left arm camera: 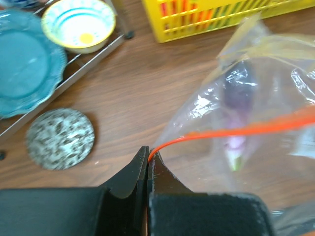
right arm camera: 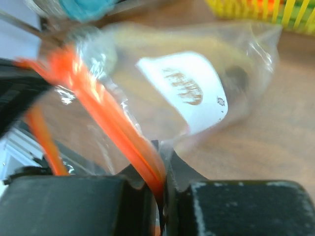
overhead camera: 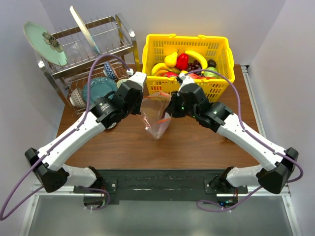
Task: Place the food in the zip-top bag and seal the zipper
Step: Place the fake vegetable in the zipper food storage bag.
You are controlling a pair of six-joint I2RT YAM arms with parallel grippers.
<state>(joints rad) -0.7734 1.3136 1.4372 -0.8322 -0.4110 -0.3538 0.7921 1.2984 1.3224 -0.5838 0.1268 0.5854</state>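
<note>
The clear zip-top bag (overhead camera: pixel 156 123) hangs between my two grippers above the brown table. My left gripper (overhead camera: pixel 142 106) is shut on one end of the red-orange zipper (left arm camera: pixel 236 130), the strip running out from between its closed jaws (left arm camera: pixel 148 152). My right gripper (overhead camera: pixel 170 110) is shut on the zipper (right arm camera: pixel 108 118) further along, with the strip pinched between its jaws (right arm camera: pixel 160 169). A dark purple eggplant (left arm camera: pixel 238 98) shows through the plastic inside the bag. A white label (right arm camera: pixel 189 91) is on the bag's side. More food, among it a red piece (overhead camera: pixel 182 61), lies in the yellow basket.
The yellow lattice basket (overhead camera: pixel 152 51) stands right behind the bag. A metal dish rack (overhead camera: pixel 118 37) with plates is at the back left. In it lie a teal plate (left arm camera: pixel 24 69) and a patterned bowl (left arm camera: pixel 78 22), and beside it a speckled round piece (left arm camera: pixel 60 138).
</note>
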